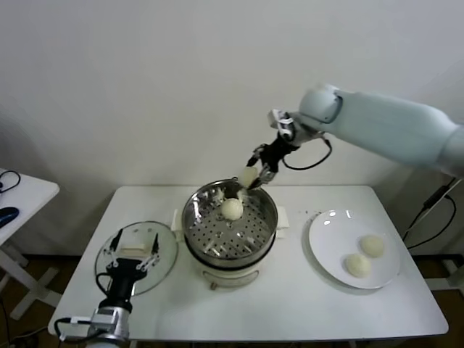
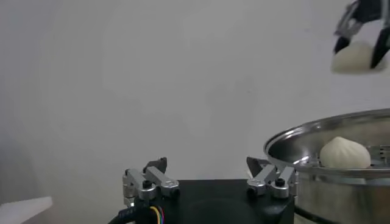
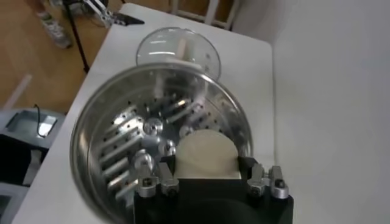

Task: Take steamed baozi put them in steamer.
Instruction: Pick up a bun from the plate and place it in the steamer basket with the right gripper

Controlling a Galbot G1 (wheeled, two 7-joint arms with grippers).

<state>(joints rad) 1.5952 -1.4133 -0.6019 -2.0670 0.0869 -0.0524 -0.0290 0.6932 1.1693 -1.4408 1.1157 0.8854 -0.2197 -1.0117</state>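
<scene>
Head view: right pincer (image 1: 255,178) is gripping a baozi (image 1: 249,176) over the steamer (image 1: 268,217) rim; one is sitting inside (image 1: 232,209), two waiting on the plate (image 1: 326,250).
Left wrist: left pincer (image 2: 210,181) is idling wide open beside the steamer, over the glass lid (image 1: 163,268).
Right wrist: bun (image 3: 207,155) is probably soft, light; pinch sides gently. No readable labels.

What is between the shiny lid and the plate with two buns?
In the head view, the steamer stands on the table between the glass lid and the white plate. One baozi already sits in it.
</scene>
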